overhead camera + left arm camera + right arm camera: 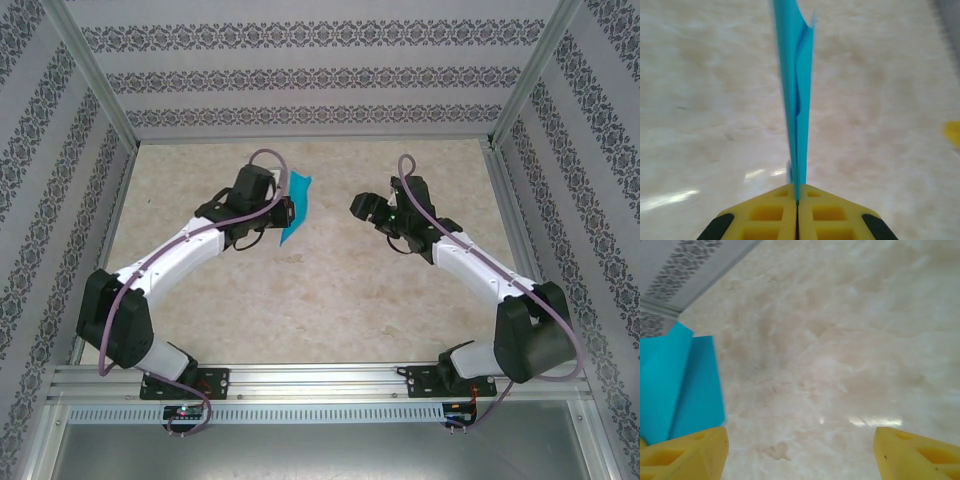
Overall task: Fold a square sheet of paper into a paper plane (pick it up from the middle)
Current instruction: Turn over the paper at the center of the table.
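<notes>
Turquoise sheet of paper (796,100), folded into a narrow doubled strip; pinched near the middle in the left gripper (797,200), sticking out to both sides.

Robot lab test cell: aluminium-profile frame (90,75), patterned wall panels (300,70), marble-look tabletop (330,310), slotted mounting rail (320,378).

**Paper left of centre, over the table's far half**

We see the folded sheet of paper (795,75) pinched in the left gripper (797,207), raised off the table (330,300) and standing edge-on. The right gripper (362,207) hangs to its right, apart from it, bare table between them.
</notes>
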